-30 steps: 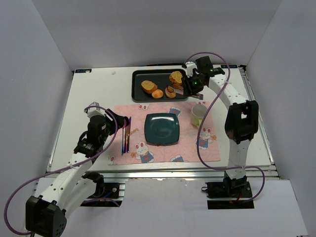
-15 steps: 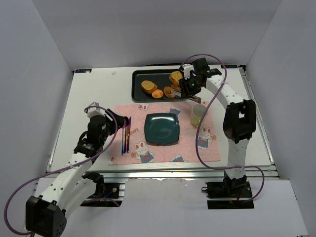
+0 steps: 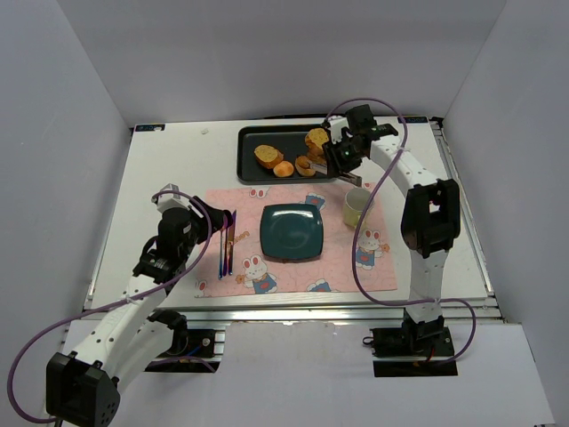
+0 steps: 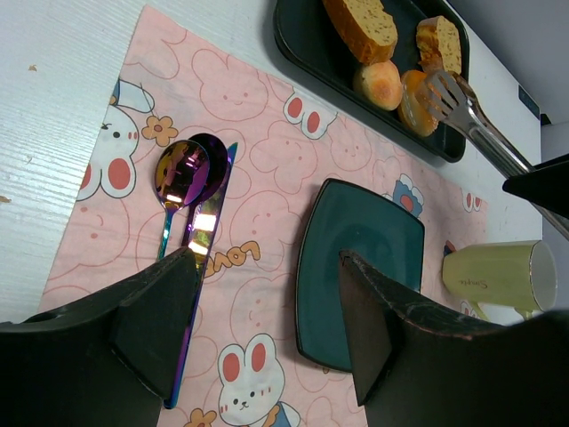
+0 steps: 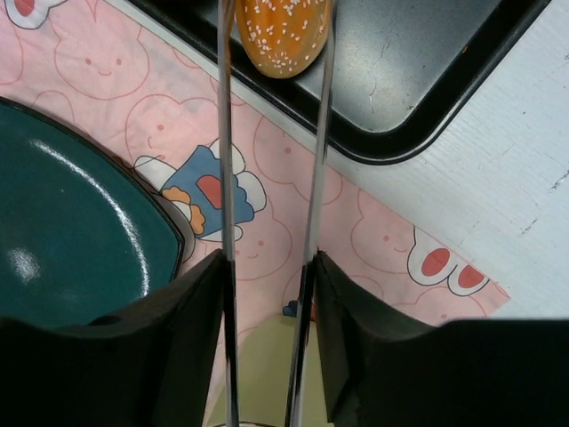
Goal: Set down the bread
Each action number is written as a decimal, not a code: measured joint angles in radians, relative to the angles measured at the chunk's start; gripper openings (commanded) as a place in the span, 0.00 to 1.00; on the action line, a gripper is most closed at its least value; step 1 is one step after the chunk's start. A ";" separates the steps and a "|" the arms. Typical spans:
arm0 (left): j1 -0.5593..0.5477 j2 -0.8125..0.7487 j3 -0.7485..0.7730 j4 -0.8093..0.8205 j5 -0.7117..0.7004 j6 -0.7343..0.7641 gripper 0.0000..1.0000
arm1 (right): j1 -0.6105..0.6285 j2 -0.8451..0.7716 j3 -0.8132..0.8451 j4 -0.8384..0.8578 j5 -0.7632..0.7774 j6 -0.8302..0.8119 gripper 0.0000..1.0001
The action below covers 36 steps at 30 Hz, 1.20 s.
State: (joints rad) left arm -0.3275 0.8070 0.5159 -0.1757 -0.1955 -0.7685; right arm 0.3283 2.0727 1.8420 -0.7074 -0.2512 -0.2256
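Right wrist view: the right end effector [image 5: 267, 356] clenches tongs [image 5: 316, 178], pinching a seeded bun [image 5: 283, 31] at top centre above the black tray [image 5: 427, 80], likely to carry it to the teal plate [image 5: 71, 222] at left. The left end effector [image 4: 267, 294] hangs released.

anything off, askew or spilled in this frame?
Nothing stands out. Mug upright, plate bare on the mat, cutlery laid side by side; tongs in the right gripper straddle one bun over the tray.
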 measured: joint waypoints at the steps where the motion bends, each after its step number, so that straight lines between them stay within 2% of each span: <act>1: 0.000 0.000 0.000 0.000 0.000 0.000 0.74 | 0.001 0.000 0.000 0.000 0.002 0.000 0.40; 5: 0.000 0.000 0.000 0.000 0.000 0.000 0.74 | 0.002 0.006 0.000 0.000 0.008 -0.005 0.21; 6: 0.000 0.001 0.000 0.000 0.000 0.000 0.74 | 0.002 0.006 0.000 0.000 0.007 -0.006 0.13; 9: 0.000 0.003 0.000 0.000 0.000 0.000 0.74 | 0.002 0.004 0.001 0.000 0.006 -0.014 0.03; 11: 0.000 0.003 0.000 -0.001 0.000 0.000 0.74 | 0.002 -0.004 0.001 0.002 0.006 -0.021 0.00; 15: 0.000 0.003 0.000 -0.001 0.000 0.000 0.74 | 0.000 -0.077 -0.008 0.014 -0.025 -0.058 0.00; 18: 0.000 0.003 0.000 0.000 -0.001 0.000 0.74 | -0.002 -0.209 -0.085 0.050 -0.095 -0.101 0.00; 21: 0.000 0.002 0.000 0.000 -0.001 0.000 0.73 | 0.001 -0.376 -0.234 0.069 -0.192 -0.179 0.00; 22: 0.000 0.002 0.000 0.000 -0.001 0.000 0.73 | 0.002 -0.384 -0.241 0.061 -0.229 -0.216 0.00; 23: 0.000 0.002 0.000 0.000 -0.001 0.000 0.73 | 0.010 -0.451 -0.323 0.051 -0.242 -0.233 0.00; 28: 0.000 0.002 0.000 0.003 -0.001 0.000 0.73 | 0.064 -0.534 -0.589 0.004 -0.287 -0.360 0.00; 32: 0.000 0.002 -0.001 0.010 0.000 -0.003 0.73 | 0.103 -0.535 -0.702 -0.027 -0.277 -0.389 0.12; 36: 0.000 0.002 -0.001 0.020 0.000 -0.007 0.73 | 0.106 -0.550 -0.710 -0.014 -0.271 -0.396 0.34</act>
State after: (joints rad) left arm -0.3275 0.8085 0.5152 -0.1558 -0.1959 -0.7757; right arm 0.4343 1.5227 1.1324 -0.7219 -0.5224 -0.6220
